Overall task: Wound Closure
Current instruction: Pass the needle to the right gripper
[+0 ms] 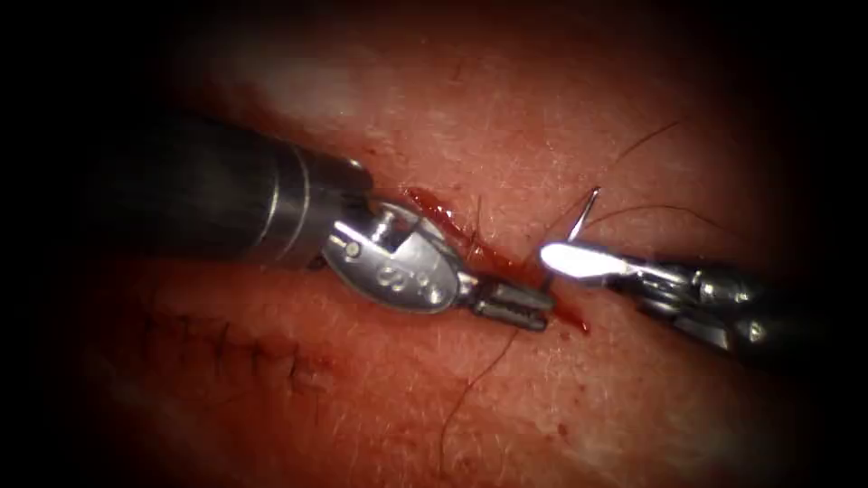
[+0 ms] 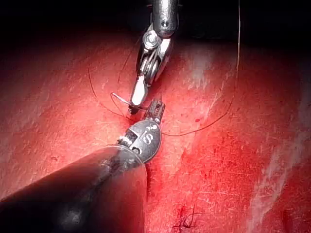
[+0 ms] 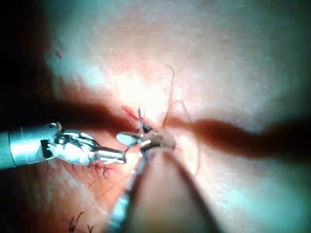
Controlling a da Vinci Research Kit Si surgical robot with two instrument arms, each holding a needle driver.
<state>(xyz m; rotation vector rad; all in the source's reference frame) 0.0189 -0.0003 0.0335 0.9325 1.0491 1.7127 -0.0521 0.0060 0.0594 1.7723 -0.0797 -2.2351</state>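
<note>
Endoscope view, wound closure on the tissue (image 1: 506, 117). Cut (image 1: 470, 244) seen running from upper left to lower right, red fluid (image 1: 434, 210) along its edges. Older stitch line (image 1: 253, 352) noted at lower left, well apart from the work.

Right tool (image 1: 565, 258): enters from the right, fingers (image 1: 579, 262) closed on the needle (image 1: 584, 213). Grip taken low on the curve; a short steel length rising up and slightly right from the fingers, free end in the air above the right side of the cut. Lower part of the needle showing beyond the fingers, reaching the left tool's jaws; entry into the tissue cannot be judged.

Left tool (image 1: 533, 307): enters from the left, fingers (image 1: 515, 294) lying nearly closed along the cut, tips just below and left of the right tool's. Lower end of the needle held; contact with the tissue edge cannot be confirmed.

Thread (image 1: 669, 210) trailing right from the needle over the tissue, another strand passing below the left tool.

Key relation: needle up and to the right from the left tool's tips, long axis near upright, already held by both tools.
</note>
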